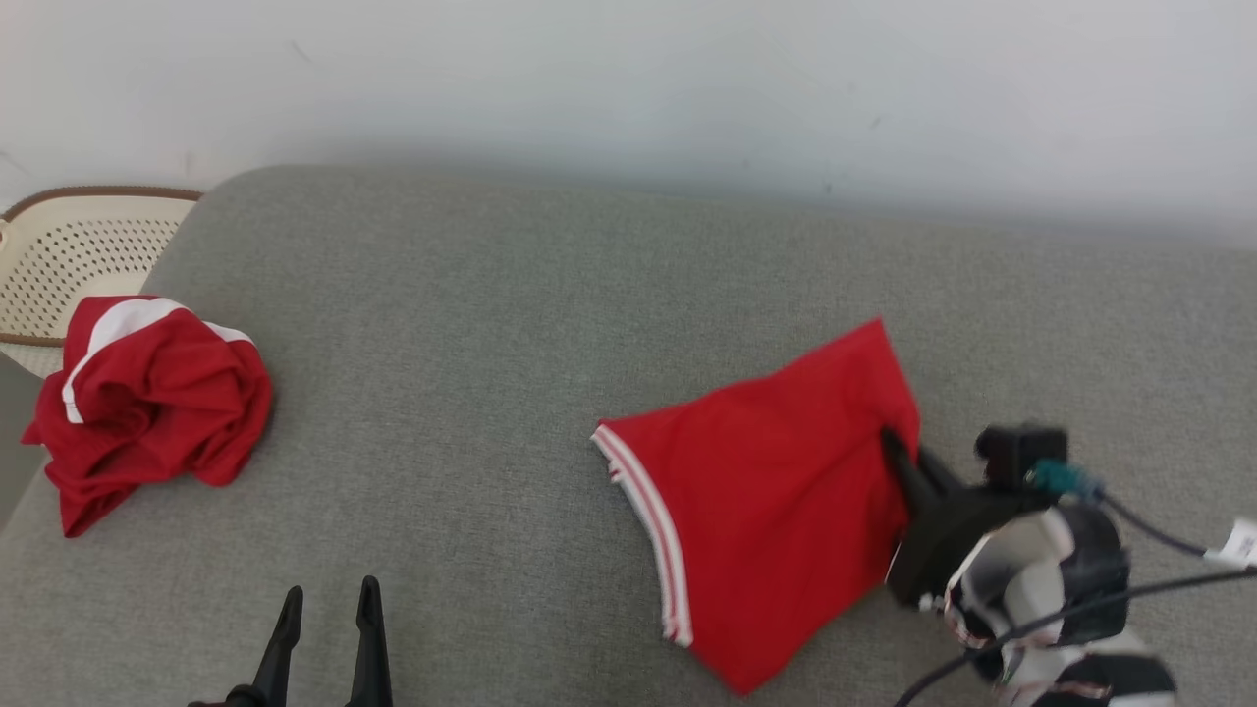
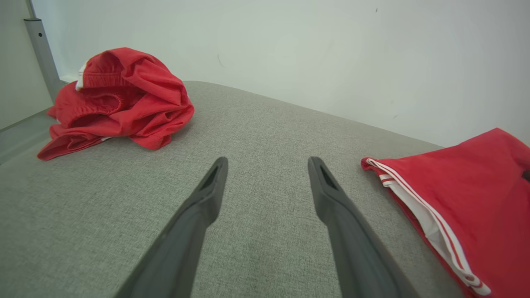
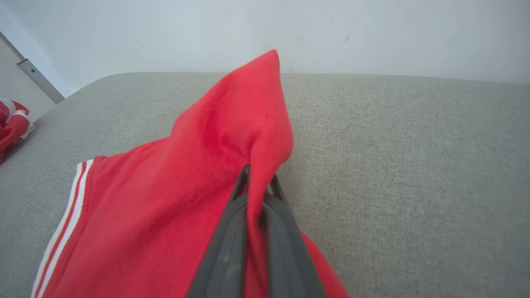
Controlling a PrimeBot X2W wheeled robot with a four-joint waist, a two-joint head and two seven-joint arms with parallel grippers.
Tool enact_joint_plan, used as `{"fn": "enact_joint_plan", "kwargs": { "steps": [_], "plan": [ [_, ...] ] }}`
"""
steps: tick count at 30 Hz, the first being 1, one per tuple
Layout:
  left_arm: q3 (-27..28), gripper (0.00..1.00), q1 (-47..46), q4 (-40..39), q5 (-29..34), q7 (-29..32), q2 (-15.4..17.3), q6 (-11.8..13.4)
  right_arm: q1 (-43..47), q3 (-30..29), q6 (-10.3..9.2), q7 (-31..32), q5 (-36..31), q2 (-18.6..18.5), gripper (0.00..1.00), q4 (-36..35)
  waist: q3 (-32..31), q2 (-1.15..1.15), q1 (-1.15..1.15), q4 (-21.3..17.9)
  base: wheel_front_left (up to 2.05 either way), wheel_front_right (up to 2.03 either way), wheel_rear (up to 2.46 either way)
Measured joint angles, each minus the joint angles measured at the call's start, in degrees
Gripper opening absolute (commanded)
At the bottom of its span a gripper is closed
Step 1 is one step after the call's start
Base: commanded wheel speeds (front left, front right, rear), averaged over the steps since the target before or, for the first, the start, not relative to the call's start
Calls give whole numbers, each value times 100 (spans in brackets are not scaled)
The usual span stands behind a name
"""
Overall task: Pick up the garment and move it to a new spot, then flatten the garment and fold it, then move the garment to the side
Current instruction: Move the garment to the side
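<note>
One red garment (image 1: pixel 766 491) is pinched at its right edge by the right jaws; the left jaws are spread wide, well to its left.

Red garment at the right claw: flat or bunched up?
Mostly flat. The red garment lies smooth on the cushion, striped hem straight; the right claw, shut on its edge, lifts one corner into a peak.

On cushion (image 1: pixel 491 324) — garment (image 1: pixel 776 491) right, bundle (image 1: pixel 147 403) left
</note>
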Motion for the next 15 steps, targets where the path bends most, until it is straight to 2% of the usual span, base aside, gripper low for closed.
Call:
{"fn": "enact_joint_plan", "kwargs": {
  "steps": [4,15],
  "plan": [
    [12,100,-31,-36,24,-1,0,-9,-749,104,0,-29,91,-337,0,276,143,0,0,-79,0,0,0],
    [14,100,-424,-158,191,-1,-1,-98,-2082,331,0,-133,313,-1160,0,1038,666,0,1,-372,0,0,0]
  ]
}}
